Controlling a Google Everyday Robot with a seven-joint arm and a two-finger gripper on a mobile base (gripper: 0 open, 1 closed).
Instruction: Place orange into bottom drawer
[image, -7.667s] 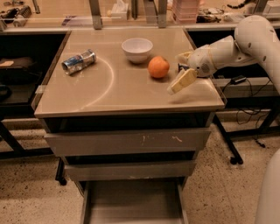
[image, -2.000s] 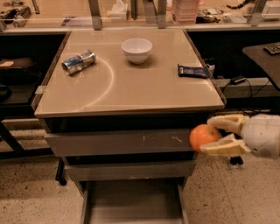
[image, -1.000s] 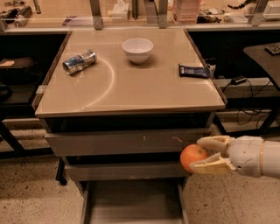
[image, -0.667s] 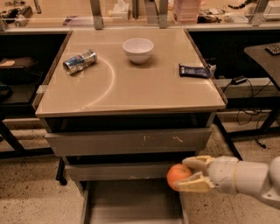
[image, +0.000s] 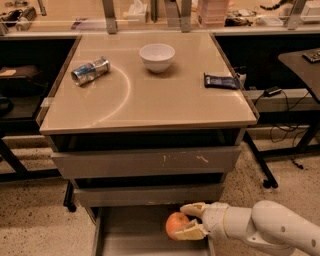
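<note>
The gripper (image: 187, 220) has its 2 fingers closed on the orange (image: 177, 225), a round, smooth, bright fruit. It hangs over the pulled-out bottom drawer (image: 131, 234).

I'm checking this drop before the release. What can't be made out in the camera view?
- The bottom drawer: its front part is cut off by the lower picture edge.
- The orange: its right side is covered by the gripper, which holds it over the drawer's right part. Whether it touches the drawer floor is unclear.
- The can on the tabletop: label too blurred to read.
</note>
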